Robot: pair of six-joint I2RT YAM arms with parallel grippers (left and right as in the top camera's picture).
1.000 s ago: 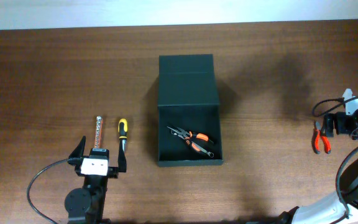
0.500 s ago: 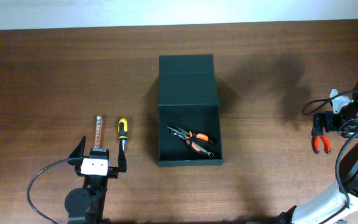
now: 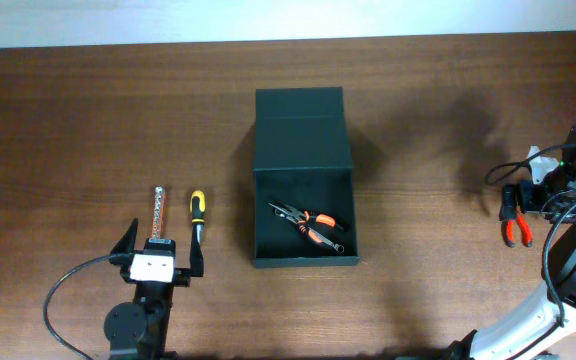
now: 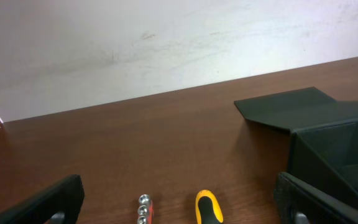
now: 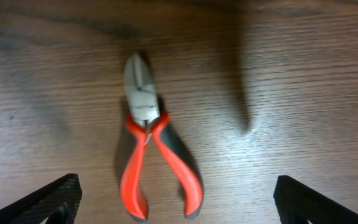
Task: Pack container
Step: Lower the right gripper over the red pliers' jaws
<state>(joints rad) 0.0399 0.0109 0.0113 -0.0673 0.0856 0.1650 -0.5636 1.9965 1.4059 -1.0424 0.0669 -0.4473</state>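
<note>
Brown wood table (image 3: pixel 68 100), container (image 3: pixel 302 135) open mid-frame with pliers (image 3: pixel 311 226) inside, and way off at the right edge my right gripper (image 5: pixel 179 196), spread wide and empty, hovers over red cutters (image 5: pixel 145 115) lying top-to-bottom, handles toward me.

Since a second ago the right gripper (image 3: pixel 521 198) has shifted a little toward the middle of the tabletop (image 3: pixel 88 120). It now stands more directly above the red-handled cutters (image 3: pixel 513 226). The arm behind it has swung toward the far side, at the right edge of the overhead view.
</note>
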